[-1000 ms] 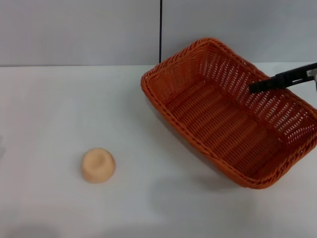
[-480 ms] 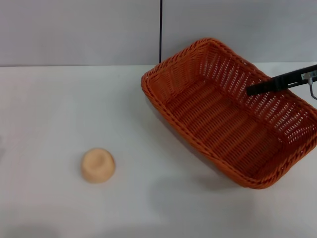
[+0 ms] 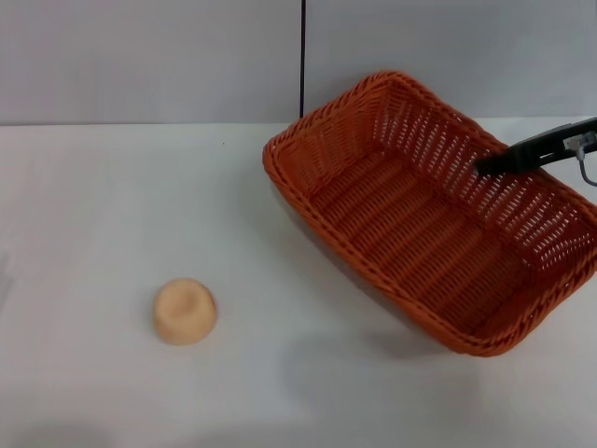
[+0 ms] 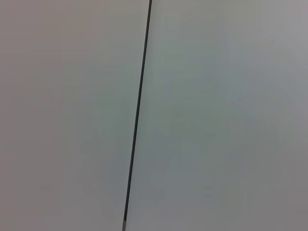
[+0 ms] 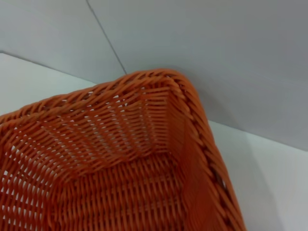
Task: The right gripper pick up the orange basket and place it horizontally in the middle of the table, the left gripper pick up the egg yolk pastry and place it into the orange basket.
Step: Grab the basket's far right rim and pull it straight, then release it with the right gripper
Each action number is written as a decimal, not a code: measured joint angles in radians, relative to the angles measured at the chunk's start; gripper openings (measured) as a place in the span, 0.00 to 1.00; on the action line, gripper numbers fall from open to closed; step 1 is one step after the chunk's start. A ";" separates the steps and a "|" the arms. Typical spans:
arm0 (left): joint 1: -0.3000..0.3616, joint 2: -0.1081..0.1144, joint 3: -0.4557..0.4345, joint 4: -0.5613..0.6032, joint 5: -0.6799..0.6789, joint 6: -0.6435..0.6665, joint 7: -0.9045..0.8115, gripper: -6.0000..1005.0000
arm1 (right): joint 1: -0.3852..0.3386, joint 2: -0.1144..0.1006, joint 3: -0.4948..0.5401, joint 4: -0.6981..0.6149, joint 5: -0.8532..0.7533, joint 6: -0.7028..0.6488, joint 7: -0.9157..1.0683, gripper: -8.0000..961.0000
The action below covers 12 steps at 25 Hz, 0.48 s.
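Observation:
The orange basket (image 3: 420, 233) sits at a slant on the right half of the white table (image 3: 112, 205), casting a shadow beside it. My right gripper (image 3: 480, 168) reaches in from the right edge and is closing on the basket's far long wall; only one black finger (image 3: 527, 152) shows. The right wrist view looks down into a corner of the basket (image 5: 120, 159). The egg yolk pastry (image 3: 185, 311), a small tan dome, sits on the table at the front left, well apart from the basket. My left gripper is out of view.
A grey wall with a dark vertical seam (image 3: 303, 56) stands behind the table. The left wrist view holds only that wall and the seam (image 4: 137, 115). Bare tabletop (image 5: 269, 163) lies beside the basket's corner.
The basket's left corner has drifted slightly to the left. The right gripper's finger has shifted a little along the far wall. The pastry has not moved.

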 joint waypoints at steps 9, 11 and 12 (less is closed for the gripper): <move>0.010 0.000 -0.003 0.001 -0.002 0.035 -0.002 0.81 | 0.016 0.003 -0.039 -0.093 0.035 0.042 -0.146 0.16; 0.018 0.001 -0.004 0.001 -0.005 0.047 -0.002 0.81 | 0.042 0.003 -0.051 -0.109 0.064 0.094 -0.259 0.16; 0.023 0.001 -0.004 0.001 -0.006 0.056 -0.002 0.81 | 0.042 0.003 -0.051 -0.109 0.064 0.094 -0.259 0.16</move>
